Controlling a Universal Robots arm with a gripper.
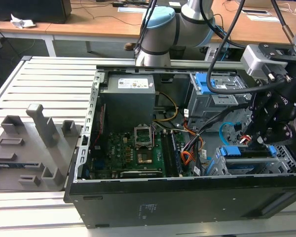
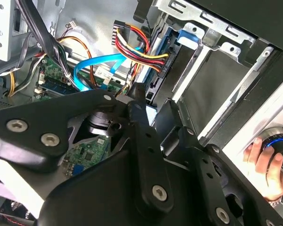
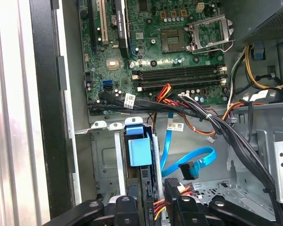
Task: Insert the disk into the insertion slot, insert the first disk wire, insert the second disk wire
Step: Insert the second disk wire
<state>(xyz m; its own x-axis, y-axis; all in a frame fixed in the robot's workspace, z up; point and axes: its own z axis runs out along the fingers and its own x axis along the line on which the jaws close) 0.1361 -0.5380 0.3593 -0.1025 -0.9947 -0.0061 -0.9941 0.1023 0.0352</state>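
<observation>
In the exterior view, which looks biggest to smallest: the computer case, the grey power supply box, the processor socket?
Largest to smallest:
computer case
grey power supply box
processor socket
The differences are plain.

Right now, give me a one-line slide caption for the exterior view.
Robot pincer poised at the blue-framed disk seated in the insertion slot of an open computer case.

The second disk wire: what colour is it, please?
The wire is light blue, clearest in first wrist view.

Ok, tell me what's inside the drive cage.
The disk, in its blue carrier, sits inside the drive cage; the pincer covers part of it.
</observation>
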